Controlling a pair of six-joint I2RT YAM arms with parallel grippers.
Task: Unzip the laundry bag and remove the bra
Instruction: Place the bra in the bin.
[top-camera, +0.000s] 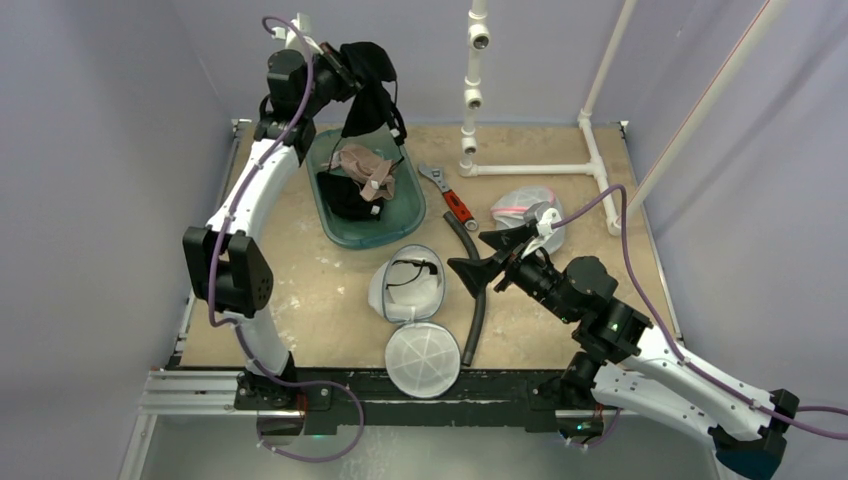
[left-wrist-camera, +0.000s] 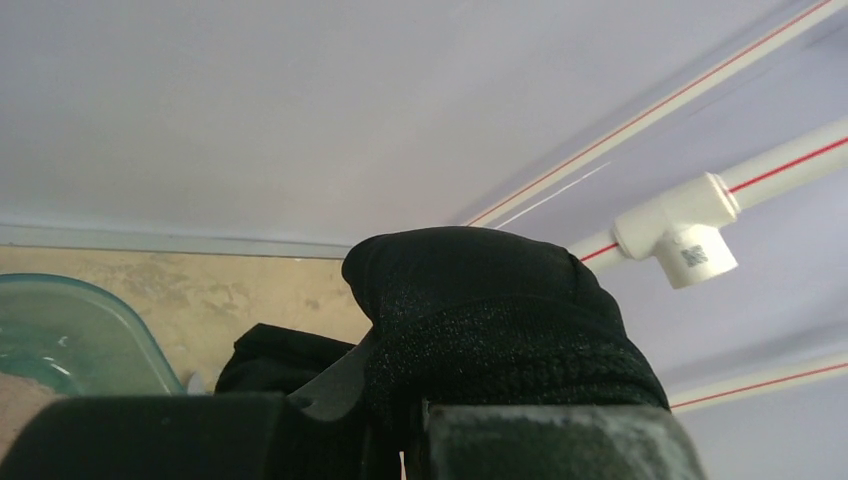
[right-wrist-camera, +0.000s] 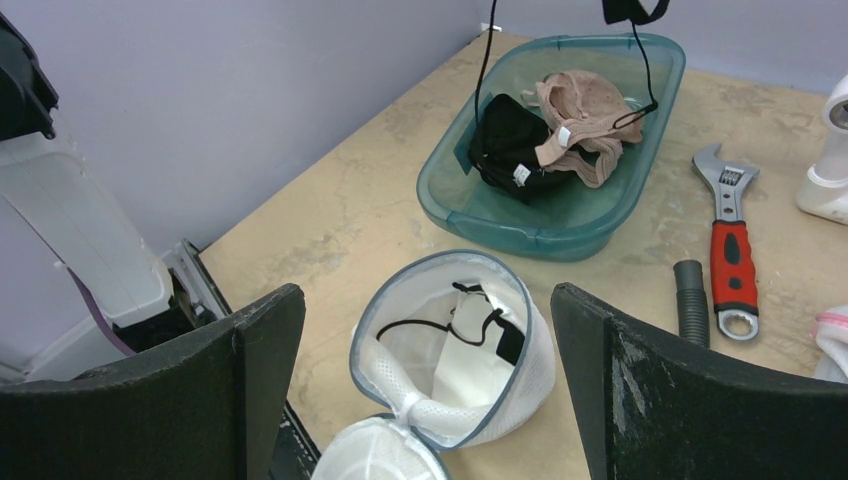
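The white mesh laundry bag (top-camera: 408, 285) lies unzipped in the middle of the table, its round lid (top-camera: 422, 360) flipped toward the near edge. A thin black strap (right-wrist-camera: 470, 320) lies inside the bag (right-wrist-camera: 455, 345). My left gripper (top-camera: 345, 70) is raised at the far back, shut on a black bra (top-camera: 368, 95) that hangs above the teal bin (top-camera: 415, 215). In the left wrist view the black bra (left-wrist-camera: 490, 310) bulges over the shut gripper (left-wrist-camera: 415, 420). My right gripper (top-camera: 490, 255) stands open and empty just right of the bag, and the right wrist view shows the gripper (right-wrist-camera: 425, 300) spread wide above it.
The teal bin (right-wrist-camera: 530, 232) holds a beige bra (right-wrist-camera: 580, 110) and another black garment (right-wrist-camera: 510, 135). A red-handled wrench (top-camera: 452, 200), a black hose (top-camera: 475, 300) and a white mesh bag (top-camera: 525, 210) with pink trim lie to the right. A white pipe frame (top-camera: 530, 168) stands at the back.
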